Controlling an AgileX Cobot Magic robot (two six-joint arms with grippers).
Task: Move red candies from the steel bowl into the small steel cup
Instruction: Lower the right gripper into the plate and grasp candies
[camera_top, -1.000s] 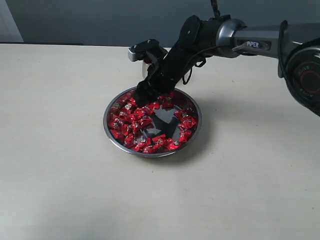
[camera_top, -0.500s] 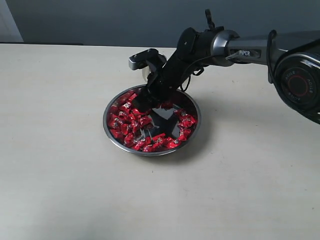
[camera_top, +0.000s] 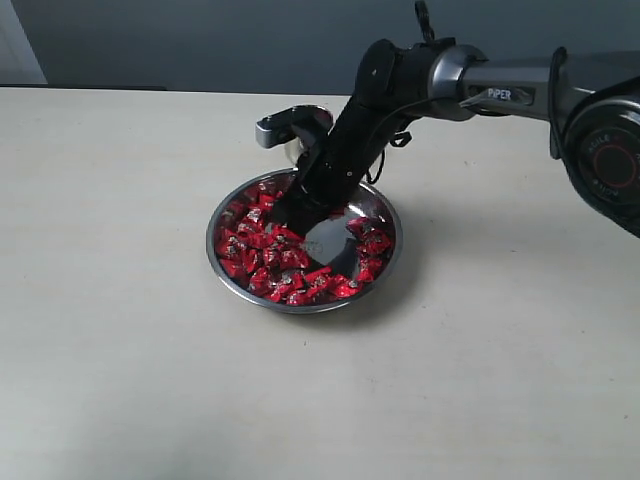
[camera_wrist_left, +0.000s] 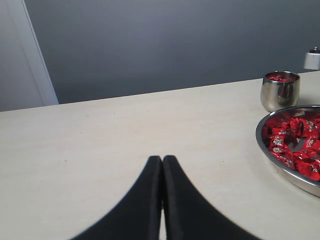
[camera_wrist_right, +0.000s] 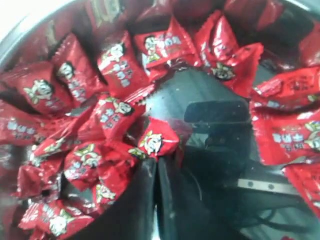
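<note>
Candies (camera_top: 262, 250) in red foil are heaped in the steel bowl (camera_top: 300, 308), mostly on its left and near sides, with bare steel left showing right of centre. The bowl is set on the pale counter (camera_top: 110, 330). The right claw (camera_top: 288, 214) is seen down near the middle of the bowl, among the candies. In the right wrist view its fingers are pressed together, with one candy (camera_wrist_right: 157, 140) right at the tips. Whether its wrapper is pinched cannot be told. The small steel cup (camera_wrist_left: 280, 93) is stood close by the bowl's rim, with red candies visible at its mouth. The left claw (camera_wrist_left: 162, 160) is closed on nothing, over bare counter well away from the bowl.
</note>
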